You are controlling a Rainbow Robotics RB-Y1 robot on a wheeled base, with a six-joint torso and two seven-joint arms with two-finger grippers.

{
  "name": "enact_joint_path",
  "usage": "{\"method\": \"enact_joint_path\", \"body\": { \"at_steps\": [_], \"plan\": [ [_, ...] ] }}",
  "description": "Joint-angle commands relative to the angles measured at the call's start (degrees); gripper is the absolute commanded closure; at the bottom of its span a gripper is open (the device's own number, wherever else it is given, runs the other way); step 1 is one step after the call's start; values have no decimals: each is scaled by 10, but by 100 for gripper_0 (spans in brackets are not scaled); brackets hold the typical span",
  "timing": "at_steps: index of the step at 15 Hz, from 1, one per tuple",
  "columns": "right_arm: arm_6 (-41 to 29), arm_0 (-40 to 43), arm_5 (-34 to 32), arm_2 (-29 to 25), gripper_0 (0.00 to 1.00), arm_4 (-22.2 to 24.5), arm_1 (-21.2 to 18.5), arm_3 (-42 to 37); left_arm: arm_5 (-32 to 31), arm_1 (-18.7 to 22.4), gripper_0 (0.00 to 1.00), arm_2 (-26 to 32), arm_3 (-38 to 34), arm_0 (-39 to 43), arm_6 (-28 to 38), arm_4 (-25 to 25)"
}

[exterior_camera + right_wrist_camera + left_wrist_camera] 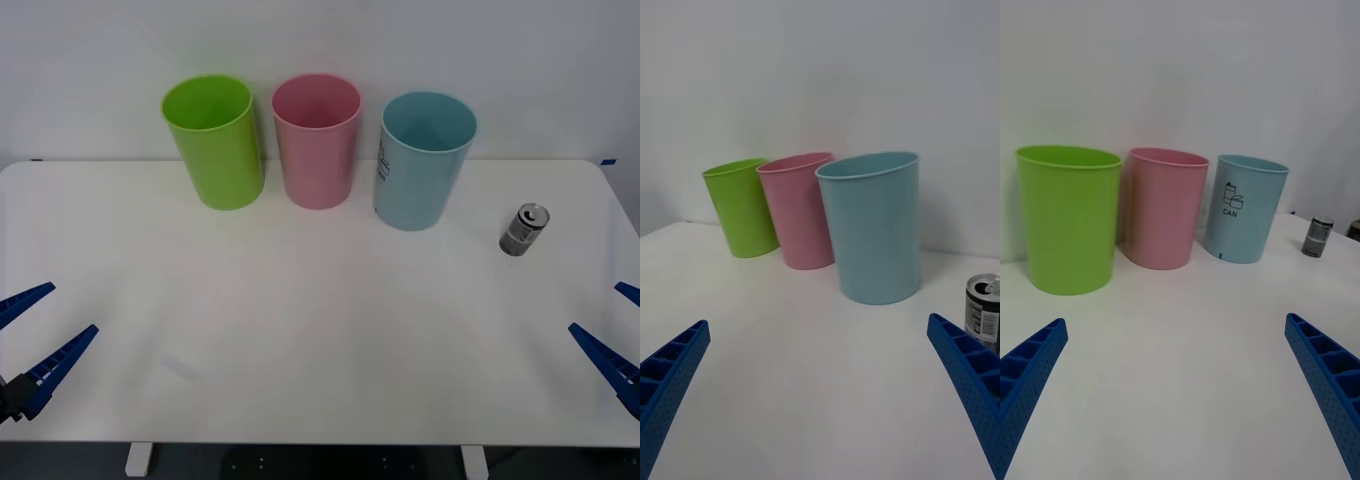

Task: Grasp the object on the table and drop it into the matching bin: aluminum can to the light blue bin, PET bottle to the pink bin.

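can (524,229) first: i see the small dark aluminum can standing upright on the table (300,340), silver top up, just to the right of the light blue bin (424,160) and a little nearer to me than it, apart from its wall. in the right wrist view the can (983,307) shows beside that same bin (874,227), partly behind one blue finger (970,382). in the left wrist view it (1317,235) sits past the light blue bin (1246,208), whose black print reads "can".

taking the light blue bin as my reference, the pink bin (317,140) stands just to its left, close but not touching as far as i can tell, and a lime green bin (214,141) stands left of the pink one. all three are upright along the far side of the table, mouths open.

my left gripper (30,335) hangs well above the near left edge of the table, well apart from the light blue bin, fingers spread wide with nothing between them. my right gripper (620,335) sits at the near right edge, nearer to me than the can and well short of it, fingers likewise spread and holding nothing.
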Motion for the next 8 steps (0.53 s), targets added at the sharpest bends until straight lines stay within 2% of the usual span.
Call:
{"method": "enact_joint_path", "body": {
  "at_steps": [1, 7, 8],
  "plan": [
    [8, 8, 42, 16, 0, 0, -4, 1, 0, 0, 0, 0, 0, 0, 0, 0],
    [45, 22, 135, 54, 0, 0, -3, 0, 0, 0, 0, 0, 0, 0, 0, 0],
    [68, 25, 153, 61, 0, -5, -3, 0, 0, 0, 0, 0, 0, 0, 0, 0]
  ]
}}
